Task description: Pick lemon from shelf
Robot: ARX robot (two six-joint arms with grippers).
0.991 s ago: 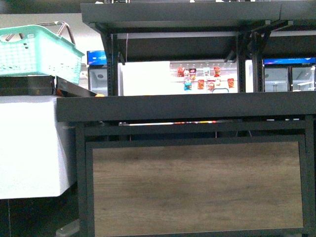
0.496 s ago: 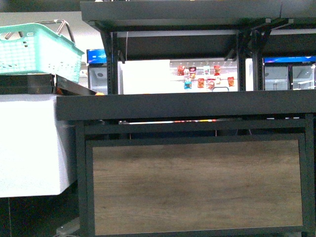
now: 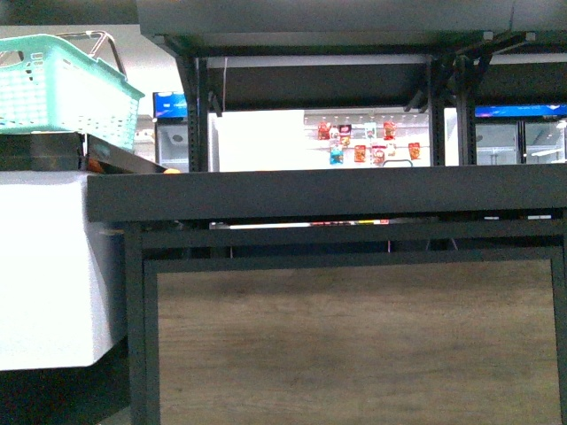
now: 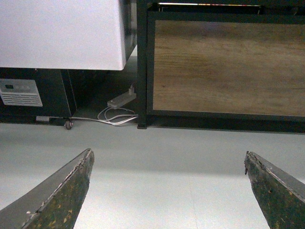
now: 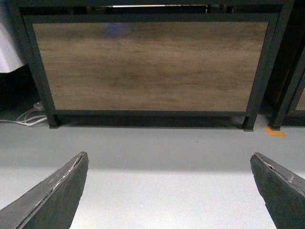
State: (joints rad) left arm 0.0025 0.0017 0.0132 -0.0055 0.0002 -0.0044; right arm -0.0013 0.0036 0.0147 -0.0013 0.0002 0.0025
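- Front view: the shelf fills the frame, a black metal rack with thick upright posts and flat tiers. No arm shows here.
- The tier's raised front lip hides its top from this low angle, so I cannot tell where the lemon lies.
- Below the tier sits a rectangular wood-grain panel, brown and matte, framed in black bars.
- Further left, a turquoise lattice plastic basket with a metal handle stands above a smooth white cabinet.
- Left wrist view: the left gripper hangs low, facing the base of the rack, its jaws spread wide with nothing between them. Its fingers are dark tapered wedges, worn and speckled.
- A white power strip with a looped cable lies on the floor beside the rack's post.
- Right wrist view: the right gripper is posed alike, jaws wide apart and empty, over a smooth pale grey floor.
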